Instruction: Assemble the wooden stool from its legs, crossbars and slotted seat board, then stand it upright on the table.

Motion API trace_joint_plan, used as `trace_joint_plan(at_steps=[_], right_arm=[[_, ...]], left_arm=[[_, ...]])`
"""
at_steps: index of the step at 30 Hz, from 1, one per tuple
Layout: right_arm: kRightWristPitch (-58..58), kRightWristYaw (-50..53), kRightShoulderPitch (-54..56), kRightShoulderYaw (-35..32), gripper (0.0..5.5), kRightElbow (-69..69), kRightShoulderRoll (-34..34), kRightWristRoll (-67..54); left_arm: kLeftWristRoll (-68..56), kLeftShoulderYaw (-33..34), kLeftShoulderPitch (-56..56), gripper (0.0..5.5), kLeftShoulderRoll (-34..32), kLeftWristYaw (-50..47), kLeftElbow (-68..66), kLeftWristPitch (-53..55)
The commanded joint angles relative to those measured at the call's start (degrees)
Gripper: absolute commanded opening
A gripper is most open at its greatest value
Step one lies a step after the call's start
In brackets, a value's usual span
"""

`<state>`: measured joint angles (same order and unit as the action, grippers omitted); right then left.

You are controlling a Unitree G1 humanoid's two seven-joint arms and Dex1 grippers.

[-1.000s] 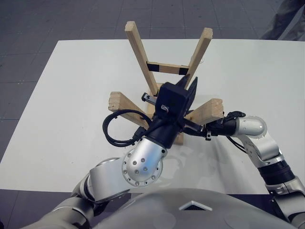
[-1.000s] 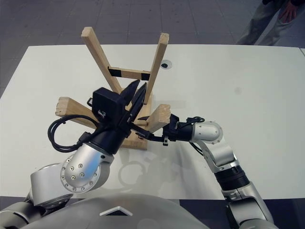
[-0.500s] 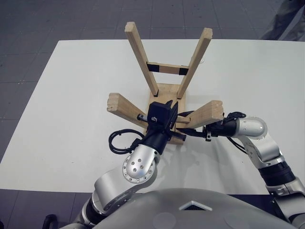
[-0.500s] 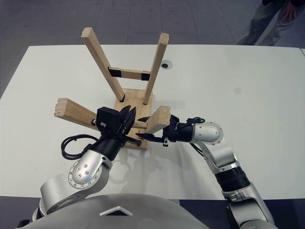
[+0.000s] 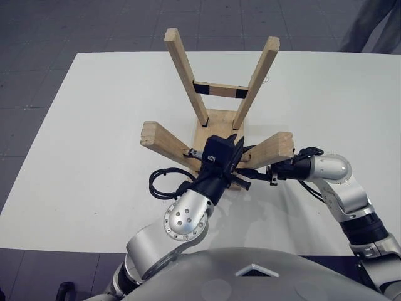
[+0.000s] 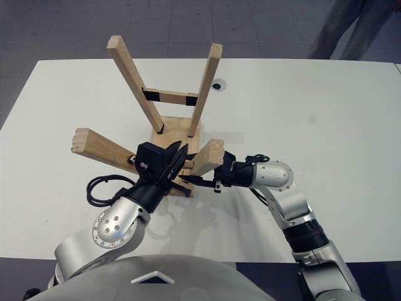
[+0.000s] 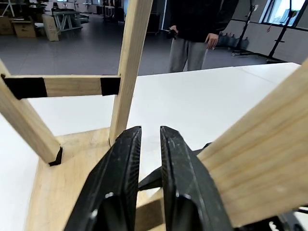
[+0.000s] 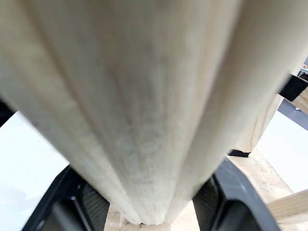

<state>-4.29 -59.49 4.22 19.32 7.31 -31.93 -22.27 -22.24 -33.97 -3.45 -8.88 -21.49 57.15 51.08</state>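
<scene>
While the right hand [image 5: 274, 170] grips one stool leg [image 5: 270, 149], the left hand [image 5: 234, 144] is nearly shut, holding nothing.

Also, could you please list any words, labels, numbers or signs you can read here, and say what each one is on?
No text can be read. The stool and the table are bare, and the black bands on the crossbar carry no print.
</scene>
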Motion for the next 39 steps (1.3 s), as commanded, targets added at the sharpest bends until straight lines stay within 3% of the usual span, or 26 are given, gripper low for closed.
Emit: trace_joint_plan(at_steps=[1, 6, 8, 15, 20, 23, 30, 39], right_arm=[[4.9, 0.1, -2.4, 3.0, 2.03, -5.5, -1.5, 5.9], [5.8, -0.5, -0.9, 4.1, 2.03, -7.1, -2.3, 6.9], [6.9, -0.8, 0.0, 5.1, 2.03, -8.5, -3.2, 8.2], [9.8, -2.4, 0.7, 5.7, 2.03, -7.7, -8.5, 8.6], [11.2, -3.6, 0.0, 5.7, 2.03, -5.9, -11.8, 7.9], [11.8, -4.5, -0.7, 6.6, 2.03, -5.4, -13.6, 8.3], [13.5, -6.7, -0.6, 9.2, 2.03, -4.7, -17.5, 9.2], [13.8, -6.5, 0.9, 10.5, 2.03, -5.1, -18.5, 8.8]], left_arm=[[-2.8, 9.3, 8.3, 0.72, 4.9, 1.1, 2.8, 1.8], [-11.5, 26.0, 19.8, 0.72, 6.2, -1.1, 2.8, 3.2], [-18.3, 35.9, 25.7, 0.72, 3.6, -2.0, 2.8, 3.5], [-38.0, 68.0, 36.1, 0.72, -17.7, -3.2, -5.3, 4.5], [-37.5, 78.8, 31.0, 0.72, -29.5, 0.2, -17.2, 5.5], [-28.0, 74.9, 22.2, 0.72, -32.2, 4.0, -21.9, 3.7], [-11.9, 53.9, 5.2, 0.72, -32.8, 13.7, -20.5, -0.9], [-2.0, 34.8, -3.7, 0.72, -28.8, 20.9, -18.7, -6.9]])
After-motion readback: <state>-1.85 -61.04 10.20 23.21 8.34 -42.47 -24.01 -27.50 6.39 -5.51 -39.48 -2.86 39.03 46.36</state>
